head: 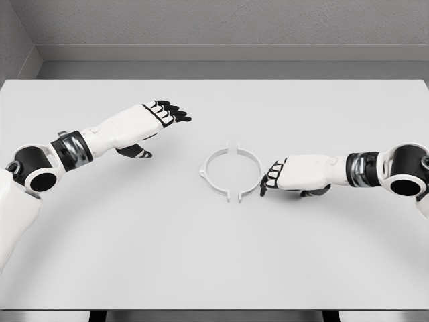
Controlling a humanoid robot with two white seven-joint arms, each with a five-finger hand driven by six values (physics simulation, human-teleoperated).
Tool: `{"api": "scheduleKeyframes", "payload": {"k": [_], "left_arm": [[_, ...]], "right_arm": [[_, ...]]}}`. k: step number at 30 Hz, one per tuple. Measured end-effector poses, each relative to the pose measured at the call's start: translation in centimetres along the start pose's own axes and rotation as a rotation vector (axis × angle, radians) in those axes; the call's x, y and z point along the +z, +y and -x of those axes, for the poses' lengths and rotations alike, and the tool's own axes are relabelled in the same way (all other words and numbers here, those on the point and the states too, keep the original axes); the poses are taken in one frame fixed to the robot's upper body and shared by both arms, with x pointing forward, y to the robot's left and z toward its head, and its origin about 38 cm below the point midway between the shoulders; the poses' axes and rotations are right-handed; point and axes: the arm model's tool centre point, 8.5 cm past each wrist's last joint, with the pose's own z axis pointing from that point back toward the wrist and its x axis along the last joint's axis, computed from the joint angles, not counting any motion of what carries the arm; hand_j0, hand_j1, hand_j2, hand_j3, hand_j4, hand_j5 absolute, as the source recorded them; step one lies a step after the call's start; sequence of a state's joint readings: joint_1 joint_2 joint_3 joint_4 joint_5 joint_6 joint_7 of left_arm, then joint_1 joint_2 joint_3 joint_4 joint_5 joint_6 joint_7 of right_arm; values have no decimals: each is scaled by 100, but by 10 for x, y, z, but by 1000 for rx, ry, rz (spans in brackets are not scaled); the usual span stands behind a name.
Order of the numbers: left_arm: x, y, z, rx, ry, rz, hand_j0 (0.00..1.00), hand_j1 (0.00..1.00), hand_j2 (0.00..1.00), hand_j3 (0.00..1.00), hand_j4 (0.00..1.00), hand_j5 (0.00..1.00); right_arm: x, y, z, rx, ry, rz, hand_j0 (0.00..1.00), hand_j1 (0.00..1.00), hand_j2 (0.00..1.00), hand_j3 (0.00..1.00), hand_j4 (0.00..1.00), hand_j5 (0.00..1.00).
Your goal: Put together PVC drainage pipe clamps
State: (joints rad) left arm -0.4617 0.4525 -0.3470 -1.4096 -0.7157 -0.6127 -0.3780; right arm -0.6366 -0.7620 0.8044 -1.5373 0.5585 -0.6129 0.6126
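Note:
Two white half-ring clamp pieces lie on the white table (214,255), facing each other to form a near circle with small gaps at top and bottom. The left half (209,171) and the right half (253,173) rest flat near the table's middle. My right hand (271,177) lies low just right of the right half, its dark fingertips bent down close to or touching the ring's outer edge, holding nothing. My left hand (161,124) hovers to the upper left of the clamp, well apart from it, fingers stretched out and thumb hanging down, holding nothing.
A grey wall (228,27) rises behind the table's far edge. The table's front edge runs along the bottom of the view.

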Motion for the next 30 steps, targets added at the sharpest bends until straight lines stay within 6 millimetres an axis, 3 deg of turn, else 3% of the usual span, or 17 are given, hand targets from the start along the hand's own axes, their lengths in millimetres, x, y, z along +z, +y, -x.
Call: {"api": "scheduleKeyframes", "payload": {"k": [30], "left_arm": [[2, 1, 2, -1, 5, -3, 100, 100, 100, 100, 100, 100]], "right_arm": [[4, -18, -16, 86, -20, 25, 84, 84, 84, 84, 84, 84]]}}
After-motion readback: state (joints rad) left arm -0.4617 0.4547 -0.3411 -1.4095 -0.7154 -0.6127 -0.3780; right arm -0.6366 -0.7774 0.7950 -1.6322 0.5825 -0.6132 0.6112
